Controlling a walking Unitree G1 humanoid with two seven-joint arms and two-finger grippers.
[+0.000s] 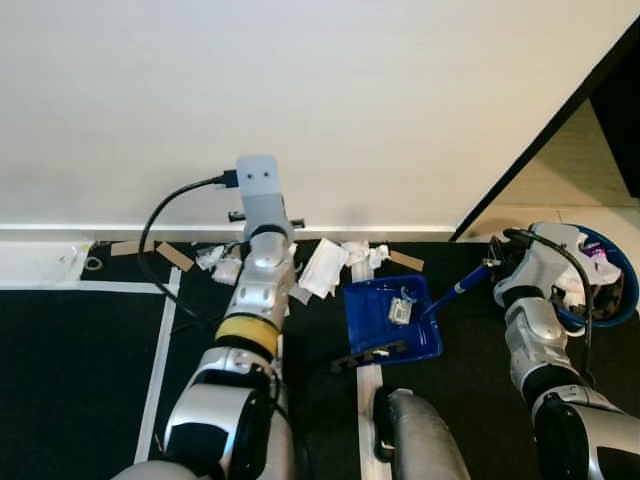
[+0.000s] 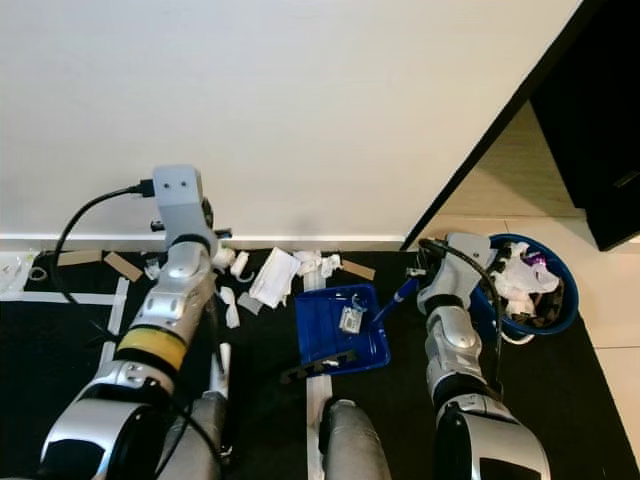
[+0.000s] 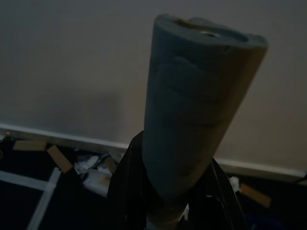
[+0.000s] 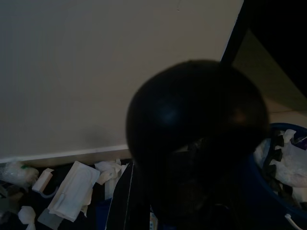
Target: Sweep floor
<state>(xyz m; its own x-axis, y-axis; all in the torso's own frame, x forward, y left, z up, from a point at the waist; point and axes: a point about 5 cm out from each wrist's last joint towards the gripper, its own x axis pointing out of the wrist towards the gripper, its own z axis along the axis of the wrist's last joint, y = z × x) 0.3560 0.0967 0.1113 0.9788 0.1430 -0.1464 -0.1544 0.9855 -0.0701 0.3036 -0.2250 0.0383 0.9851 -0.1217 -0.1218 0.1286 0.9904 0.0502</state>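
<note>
While both silver arms reach forward and down over the black floor mat [image 1: 70, 370], the left gripper [image 3: 165, 211] has its jaws clamped around a grey foam handle [image 3: 196, 110] that stands upright. The right gripper [image 2: 425, 270] is raised beside the blue dustpan [image 2: 335, 330], jaws closed on its blue handle [image 2: 395, 298], whose round black end [image 4: 196, 124] fills the right wrist view. The dustpan lies on the mat with some scraps inside. Beyond it, white paper litter [image 2: 272, 275] is strewn along the white baseboard [image 1: 380, 232] at the wall's foot. A full blue bin [image 2: 535, 285] sits at the right, by the dark doorway edge [image 1: 540, 140].
</note>
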